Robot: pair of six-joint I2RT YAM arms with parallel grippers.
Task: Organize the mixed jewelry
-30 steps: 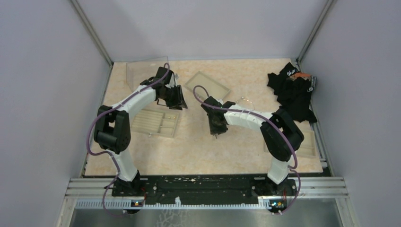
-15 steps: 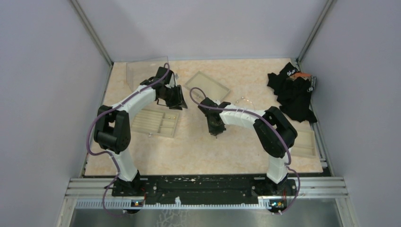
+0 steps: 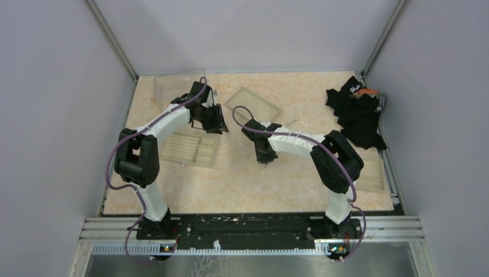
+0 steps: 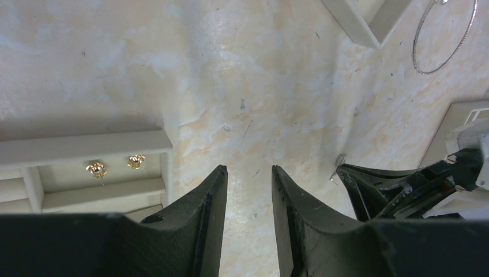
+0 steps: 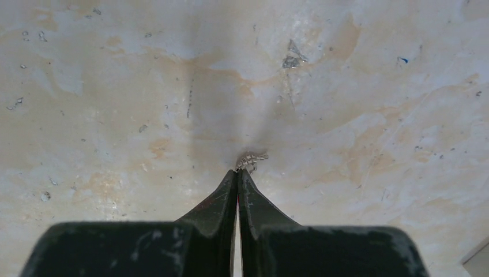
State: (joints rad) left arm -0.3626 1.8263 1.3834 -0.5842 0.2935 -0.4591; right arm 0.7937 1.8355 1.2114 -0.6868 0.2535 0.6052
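My right gripper (image 5: 238, 173) is shut, and a tiny silvery piece (image 5: 251, 160) is pinched at its very tips, low over the table. In the top view this gripper (image 3: 266, 157) is at the table's middle. In the left wrist view the same silvery piece (image 4: 339, 161) shows at the tips of the right gripper's fingers (image 4: 360, 183). My left gripper (image 4: 248, 171) is open and empty above bare table beside a beige tray (image 4: 81, 147) that holds two small gold earrings (image 4: 96, 169). The thin silvery loop (image 4: 445, 36) lies beyond; it also shows in the top view (image 3: 298, 123).
The beige compartmented tray (image 3: 173, 151) lies under the left arm. A second beige tray (image 3: 259, 99) lies at the back centre, a clear lid (image 3: 173, 86) at the back left. A third tray (image 3: 375, 176) sits at the right edge. A black cloth heap (image 3: 357, 115) is at the back right.
The right arm's elbow has swung a little to the left while its gripper stayed almost in place, shut. The left arm has not moved.
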